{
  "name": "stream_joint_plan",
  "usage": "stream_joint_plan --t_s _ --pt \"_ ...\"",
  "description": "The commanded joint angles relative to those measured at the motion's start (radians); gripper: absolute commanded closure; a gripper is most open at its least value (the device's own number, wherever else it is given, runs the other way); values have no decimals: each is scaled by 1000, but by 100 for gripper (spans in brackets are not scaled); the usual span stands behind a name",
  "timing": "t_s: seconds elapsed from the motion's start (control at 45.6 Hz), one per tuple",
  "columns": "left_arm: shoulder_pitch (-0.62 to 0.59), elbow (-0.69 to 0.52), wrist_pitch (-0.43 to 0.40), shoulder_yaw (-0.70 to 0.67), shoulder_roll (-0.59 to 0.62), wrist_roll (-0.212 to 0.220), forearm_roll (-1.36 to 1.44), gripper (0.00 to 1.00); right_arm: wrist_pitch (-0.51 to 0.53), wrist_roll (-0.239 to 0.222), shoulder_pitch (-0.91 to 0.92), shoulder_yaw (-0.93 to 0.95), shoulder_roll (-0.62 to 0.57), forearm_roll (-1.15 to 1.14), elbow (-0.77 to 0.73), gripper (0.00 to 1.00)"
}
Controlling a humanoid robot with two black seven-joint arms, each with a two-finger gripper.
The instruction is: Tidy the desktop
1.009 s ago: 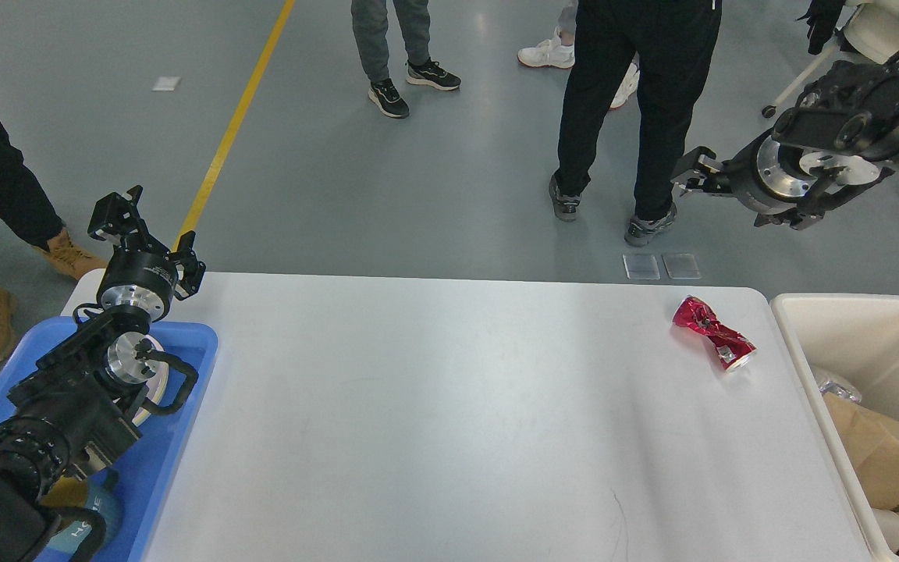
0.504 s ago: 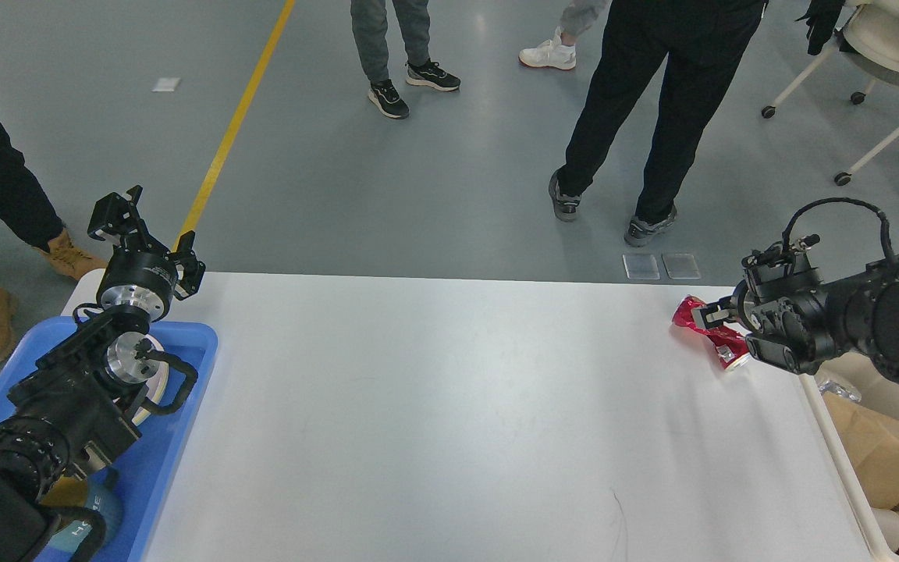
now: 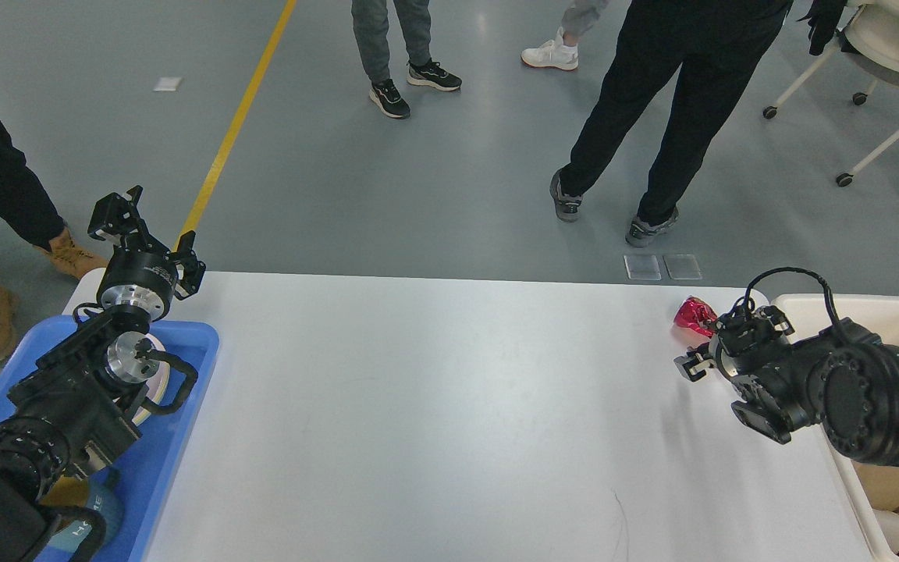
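The white desktop (image 3: 434,406) fills the middle of the head view. A crushed red can (image 3: 691,315) lies near its far right corner; only the can's far end shows, the rest is hidden behind my right wrist. My right gripper (image 3: 705,343) is low over the can, its fingers apart on either side of it, one fingertip (image 3: 687,365) close to the desktop. My left gripper (image 3: 158,217) is open and empty, raised above the desktop's far left corner.
A blue tray (image 3: 201,337) with a white round object (image 3: 159,376) sits at the left edge under my left arm. A cream bin (image 3: 808,306) holding brown paper stands at the right edge. People's legs (image 3: 652,140) stand beyond the far edge.
My right arm came down from high at the right to the red can and now covers most of it. The left arm has not moved.
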Motion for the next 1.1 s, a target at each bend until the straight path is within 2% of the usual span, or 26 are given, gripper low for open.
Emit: stream_joint_plan --t_s 0.0,0.329,0.482,0.57,0.658,1.074 --pt "0 0 0 0 0 1 0 4 0 0 -54 -24 5 -1 -87 0" --pt "0 0 0 0 0 0 0 4 0 0 -134 -63 19 2 -179 0" --pt "0 0 0 0 0 0 0 4 0 0 -159 -63 17 2 -199 4" --pt "0 0 0 0 0 0 0 4 0 0 -168 -63 17 2 -217 11" --pt "0 0 0 0 0 1 0 4 0 0 -182 -63 17 2 -238 13" --pt "0 0 0 0 0 0 0 4 3 0 -203 -63 13 7 -254 13"
